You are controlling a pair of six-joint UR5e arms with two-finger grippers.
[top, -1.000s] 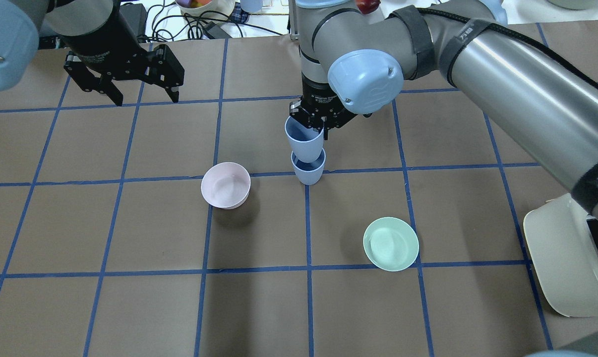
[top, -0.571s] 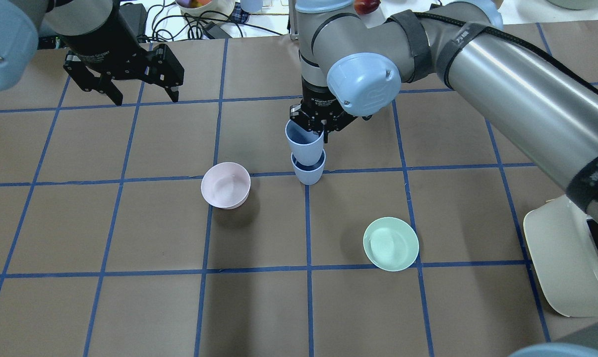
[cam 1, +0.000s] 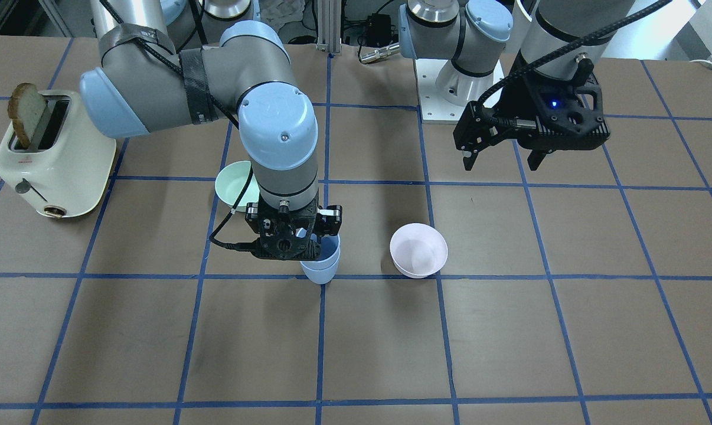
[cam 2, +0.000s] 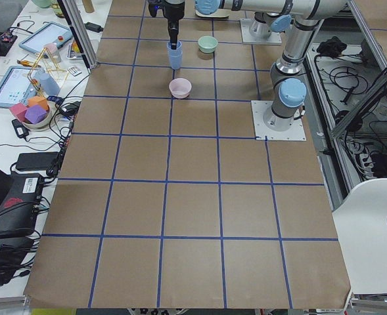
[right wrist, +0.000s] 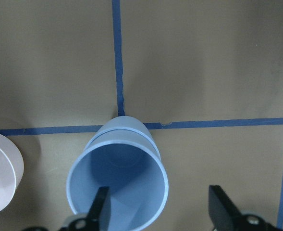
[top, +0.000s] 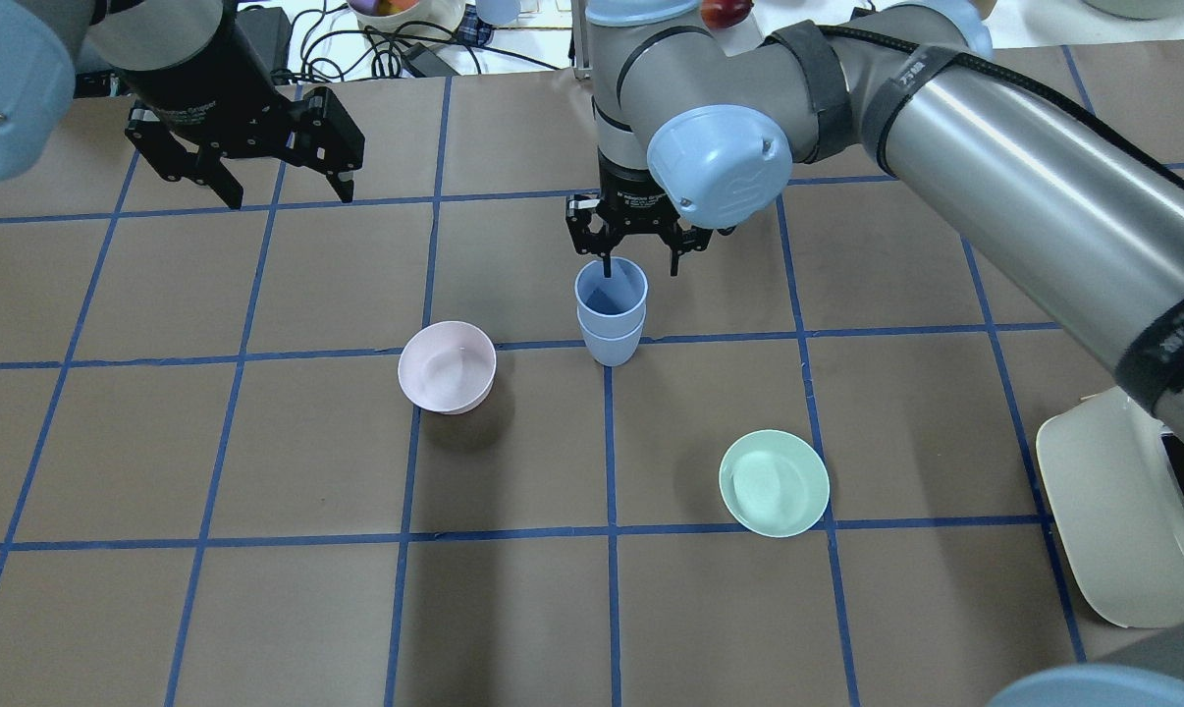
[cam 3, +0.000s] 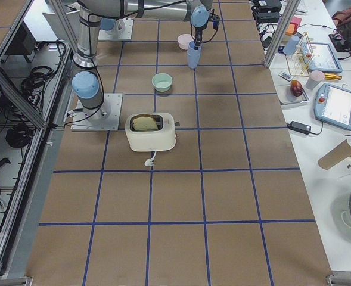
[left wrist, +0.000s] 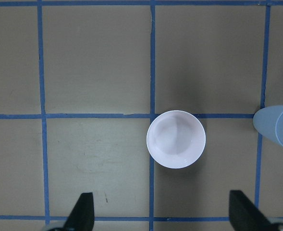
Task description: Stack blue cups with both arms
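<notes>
The two blue cups are nested: the upper blue cup (top: 611, 293) sits inside the lower blue cup (top: 611, 347), upright on a blue tape crossing at mid-table. The stack also shows in the front view (cam 1: 325, 267) and the right wrist view (right wrist: 118, 185). My right gripper (top: 639, 263) is open just above the stack's rim. One finger (right wrist: 100, 208) hangs inside the cup and the other (right wrist: 220, 207) outside. My left gripper (top: 290, 196) is open and empty, high above the table's far left, and the left wrist view (left wrist: 163, 214) shows its spread fingers.
A pale pink bowl (top: 447, 366) stands left of the stack, below my left wrist camera (left wrist: 176, 139). A mint-green bowl (top: 774, 482) stands nearer the robot on the right. A cream toaster (cam 1: 55, 156) with a bread slice is at the right edge.
My right gripper has opened and let go of the upper cup. That cup has dropped into the lower cup and now sits nested and upright. The left arm has not moved.
</notes>
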